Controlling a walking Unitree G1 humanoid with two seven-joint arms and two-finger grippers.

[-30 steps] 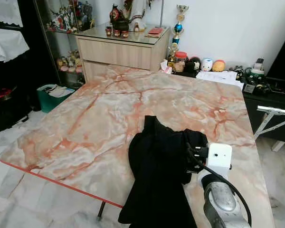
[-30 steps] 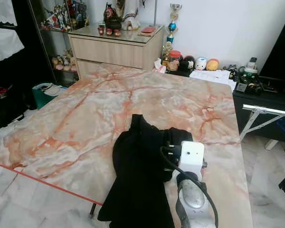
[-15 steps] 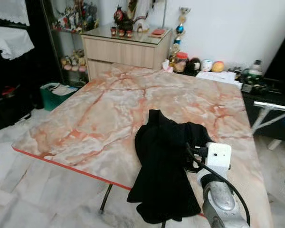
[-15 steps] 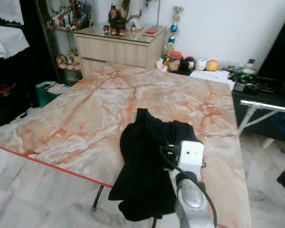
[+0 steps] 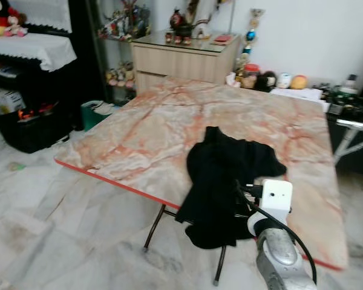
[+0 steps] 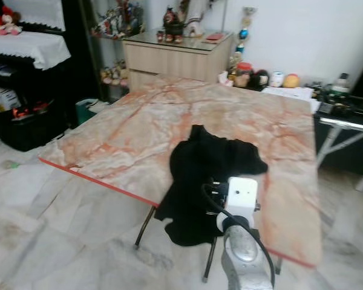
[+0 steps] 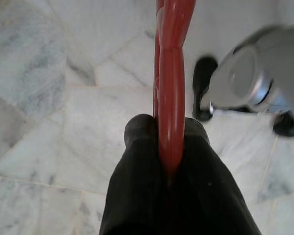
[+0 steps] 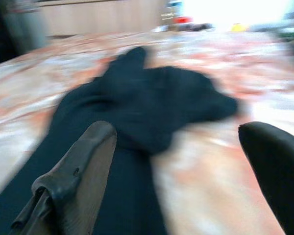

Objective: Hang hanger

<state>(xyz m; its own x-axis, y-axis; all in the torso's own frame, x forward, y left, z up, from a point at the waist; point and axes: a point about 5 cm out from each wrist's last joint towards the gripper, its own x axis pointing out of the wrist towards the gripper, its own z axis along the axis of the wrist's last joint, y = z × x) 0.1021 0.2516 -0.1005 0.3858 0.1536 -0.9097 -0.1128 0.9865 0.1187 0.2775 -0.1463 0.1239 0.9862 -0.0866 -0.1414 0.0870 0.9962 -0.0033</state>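
Note:
A black garment (image 5: 221, 175) lies crumpled on the pink marble table (image 5: 157, 121) and hangs over its near edge. My right gripper (image 8: 181, 132) stands open just in front of the garment, nothing between its fingers (image 8: 83, 166). Its white wrist block (image 5: 277, 196) shows at the garment's right side. A red hanger (image 7: 172, 73) is pinched in my shut left gripper (image 7: 169, 127), held low over the marble floor, its bar running straight out from the fingers. I cannot see the hanger's hook.
A wooden cabinet (image 5: 187, 51) with ornaments stands behind the table. A green bin (image 5: 97, 112) and dark shelving (image 5: 30, 90) are on the left, a black stand (image 5: 351, 115) on the right. Thin table legs (image 5: 154, 226) stand under the near edge. A silver robot limb (image 7: 250, 83) is close to the hanger.
The whole picture has pulled back from the table and shifted, so the camera has moved away; more floor shows. The garment lies as before on the table edge, the right arm still beside it.

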